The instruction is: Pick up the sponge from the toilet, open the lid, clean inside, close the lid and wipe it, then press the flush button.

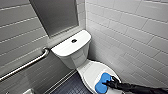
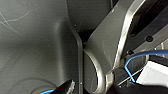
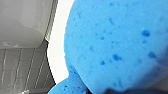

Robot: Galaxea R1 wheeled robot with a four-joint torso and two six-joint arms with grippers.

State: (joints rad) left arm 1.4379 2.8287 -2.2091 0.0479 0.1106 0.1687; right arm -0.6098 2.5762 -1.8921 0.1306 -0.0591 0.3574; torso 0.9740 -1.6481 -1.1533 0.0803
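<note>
The white toilet (image 1: 72, 50) stands in the corner, with a dark round flush button (image 1: 74, 40) on its tank top. The oval lid (image 1: 88, 72) looks closed. The bright blue sponge (image 1: 101, 83) lies pressed on the lid's near right part. My right gripper (image 1: 108, 83) comes in from the right and is shut on the sponge at its narrow middle. In the right wrist view the sponge (image 3: 112, 42) looms large, with a white strip of the lid (image 3: 58, 50) beside it. The left wrist view has dark robot parts and nothing between the left gripper's fingers.
A metal grab bar (image 1: 27, 64) runs along the tiled wall to the left of the toilet. A white tiled wall (image 1: 135, 37) stands close on the right. Dark floor tiles (image 1: 71, 87) lie in front of the bowl on the left.
</note>
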